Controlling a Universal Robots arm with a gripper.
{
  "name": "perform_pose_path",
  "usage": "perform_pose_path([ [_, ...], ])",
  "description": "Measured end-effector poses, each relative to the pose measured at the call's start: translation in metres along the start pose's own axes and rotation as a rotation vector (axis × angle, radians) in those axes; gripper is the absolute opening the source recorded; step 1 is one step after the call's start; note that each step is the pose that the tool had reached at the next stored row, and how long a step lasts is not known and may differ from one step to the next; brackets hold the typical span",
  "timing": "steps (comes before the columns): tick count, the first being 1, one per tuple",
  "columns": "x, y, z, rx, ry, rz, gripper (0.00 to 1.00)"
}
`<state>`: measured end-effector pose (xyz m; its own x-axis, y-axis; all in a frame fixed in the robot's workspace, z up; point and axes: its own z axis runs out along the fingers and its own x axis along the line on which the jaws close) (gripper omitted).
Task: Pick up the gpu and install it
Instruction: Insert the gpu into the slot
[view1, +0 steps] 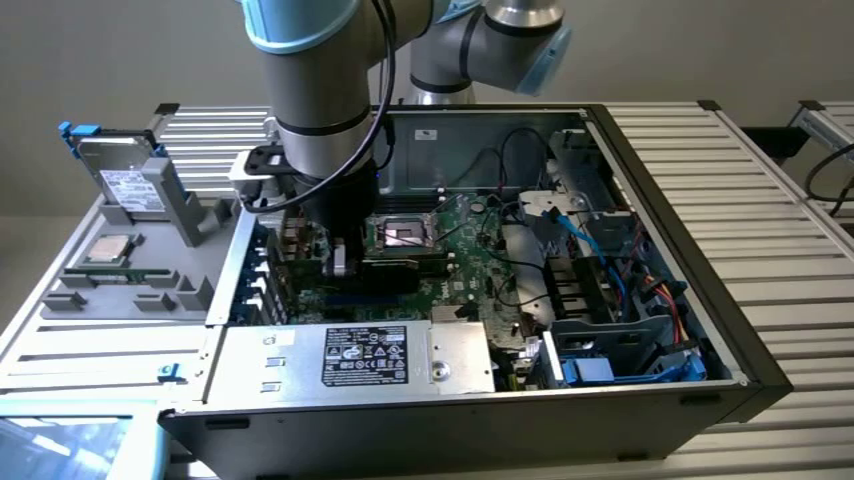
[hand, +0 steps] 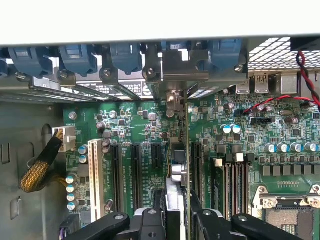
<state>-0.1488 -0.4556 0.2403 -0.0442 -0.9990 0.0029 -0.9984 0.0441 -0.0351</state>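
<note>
In the wrist view the gpu (hand: 176, 177) stands edge-on between my fingers (hand: 150, 220), its green board edge and silver heat sink running toward the case's rear wall. Its silver end bracket (hand: 172, 75) sits at the rear slot openings, under the blue clips. My gripper (hand: 177, 220) is shut on the card. In the exterior view my gripper (view1: 338, 262) reaches down into the open computer case (view1: 747, 330), over the motherboard's (view1: 461, 255) expansion slots, and hides most of the card. I cannot tell whether the card sits fully in its slot.
Empty black slots (hand: 135, 170) and a white slot (hand: 94, 175) lie beside the card, memory slots (hand: 235, 185) and the CPU socket (hand: 290, 215) on its other side. The power supply (view1: 354, 355) and blue cables (view1: 601, 250) crowd the case. A hard drive (view1: 134, 185) stands on the grey fixture outside.
</note>
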Motion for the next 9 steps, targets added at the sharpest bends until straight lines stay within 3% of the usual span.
perform_pose_path([
  [9,-0.0003,0.0002,0.0018,0.0001,-0.0001,0.0,0.29],
])
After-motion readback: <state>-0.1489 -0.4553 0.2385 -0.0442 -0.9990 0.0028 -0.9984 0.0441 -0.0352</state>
